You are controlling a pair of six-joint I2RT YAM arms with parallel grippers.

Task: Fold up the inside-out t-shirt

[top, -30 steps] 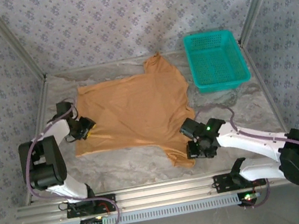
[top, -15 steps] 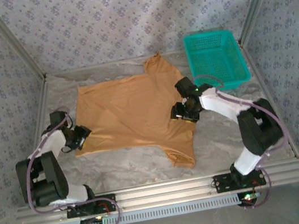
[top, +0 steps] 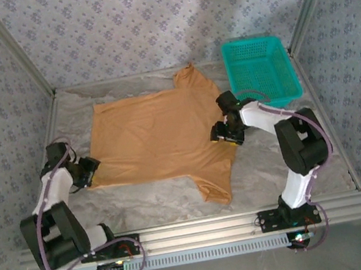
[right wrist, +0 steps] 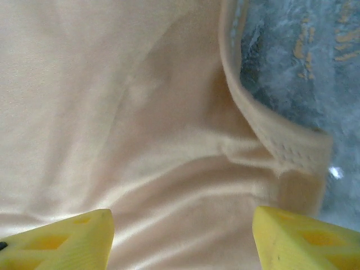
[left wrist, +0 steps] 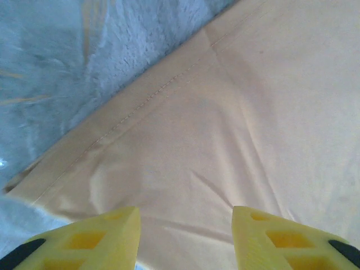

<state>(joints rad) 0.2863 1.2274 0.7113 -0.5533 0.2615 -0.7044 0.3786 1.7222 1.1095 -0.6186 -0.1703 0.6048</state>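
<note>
The inside-out t-shirt [top: 160,135] lay spread flat in the middle of the table [top: 275,161], well apart from no edge but inside them all. Its hem [left wrist: 140,107] was toward the left side and its collar [right wrist: 281,152] toward the right. One sleeve [top: 188,75] pointed to the far side, near the teal basket [top: 268,101], and the other sleeve [top: 215,186] pointed to the near edge. No fold was made yet, so I judged that the task was at its beginning: the arms were taking their positions for the first grasp. The left gripper [top: 87,171] stood at the near-left corner of the hem. In the left wrist view its yellow fingers [left wrist: 90,239] were spread, with flat cloth under them and nothing pinched between them. The right gripper [top: 227,134] stood at the collar side. In the right wrist view its fingers [right wrist: 62,236] were spread wide above the fabric, just beside the ribbed neckline, and they also pinched nothing. Whether the fingertips touched the cloth, I could not tell. The next move probably called for each gripper to go down and press together on one edge of the cloth, the hem corner on the left and the collar or shoulder on the right. Thin cotton lying flat is hard to catch, so the tips must get under the edge and take both layers, or the shirt would slide and wrinkle when it is lifted.
</note>
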